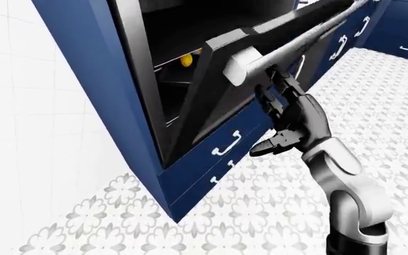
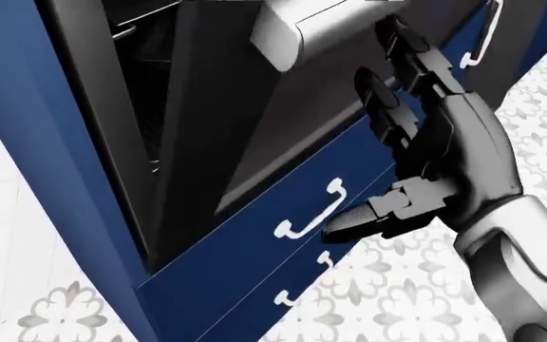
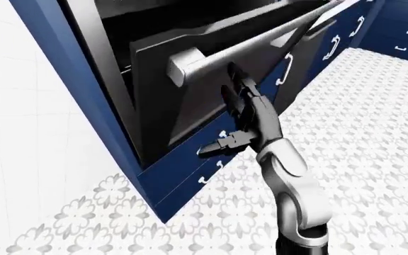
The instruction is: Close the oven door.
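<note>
Left-eye view: right hand (image 1: 289,114) open, fingertips under half-raised oven door (image 1: 211,90) handle (image 1: 289,45).

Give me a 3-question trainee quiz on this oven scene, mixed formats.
1. True or false: the oven door is fully shut.
2. Where do the right hand's fingers sit? A) under the door handle B) on the drawer handle C) inside the oven
3. Fill in: the yellow item shows through the ___ beside the door.

Key: 1 false; 2 A; 3 gap
</note>
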{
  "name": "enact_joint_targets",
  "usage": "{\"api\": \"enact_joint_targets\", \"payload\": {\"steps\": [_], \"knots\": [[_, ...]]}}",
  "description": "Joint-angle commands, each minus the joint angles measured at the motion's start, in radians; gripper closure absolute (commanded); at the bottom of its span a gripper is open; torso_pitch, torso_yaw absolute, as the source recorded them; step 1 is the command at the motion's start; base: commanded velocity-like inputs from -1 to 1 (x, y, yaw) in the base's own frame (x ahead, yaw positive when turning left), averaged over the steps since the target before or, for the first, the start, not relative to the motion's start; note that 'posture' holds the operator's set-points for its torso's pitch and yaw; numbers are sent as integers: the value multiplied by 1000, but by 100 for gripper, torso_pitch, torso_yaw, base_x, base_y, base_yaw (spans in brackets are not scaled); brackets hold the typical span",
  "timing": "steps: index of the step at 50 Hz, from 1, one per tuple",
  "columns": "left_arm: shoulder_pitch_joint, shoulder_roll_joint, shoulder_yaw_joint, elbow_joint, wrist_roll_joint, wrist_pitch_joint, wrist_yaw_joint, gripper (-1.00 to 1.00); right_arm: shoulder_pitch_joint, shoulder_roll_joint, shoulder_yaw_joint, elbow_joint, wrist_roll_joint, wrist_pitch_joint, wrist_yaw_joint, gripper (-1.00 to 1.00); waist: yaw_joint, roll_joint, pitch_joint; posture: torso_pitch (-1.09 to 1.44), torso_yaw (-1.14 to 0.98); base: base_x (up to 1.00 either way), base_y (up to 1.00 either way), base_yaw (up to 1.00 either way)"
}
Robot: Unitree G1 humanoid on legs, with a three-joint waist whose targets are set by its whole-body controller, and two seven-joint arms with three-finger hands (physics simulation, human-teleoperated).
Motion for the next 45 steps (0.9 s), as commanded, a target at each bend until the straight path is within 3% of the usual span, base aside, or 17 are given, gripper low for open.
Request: {"api": "enact_joint_targets", "payload": {"steps": [1, 7, 15, 30, 45], "knots": [[-2, 13, 6, -10, -3, -17, -1, -100, -52, -4, 4, 4, -25, -6, 0, -100, 0, 5, -10, 0, 0, 0, 0, 0], [-3, 11, 8, -11, -3, -16, -2, -100, -256, 0, 68, 167, -114, 18, 30, -100, -2, 8, -6, 0, 0, 0, 0, 0], [-2, 10, 8, -11, -9, -17, -5, -100, -499, 81, 132, 454, -242, -39, 58, -100, -4, 24, 0, 0, 0, 0, 0, 0], [3, 9, 8, -10, -16, -17, -10, -100, -902, 218, 156, 1236, -405, -404, 73, -100, -10, 47, -2, 0, 0, 0, 0, 0], [3, 10, 13, -10, -17, -15, -14, -100, -1076, 326, 157, 1597, -484, -553, 11, -100, -19, 65, 0, 0, 0, 0, 0, 0]]}}
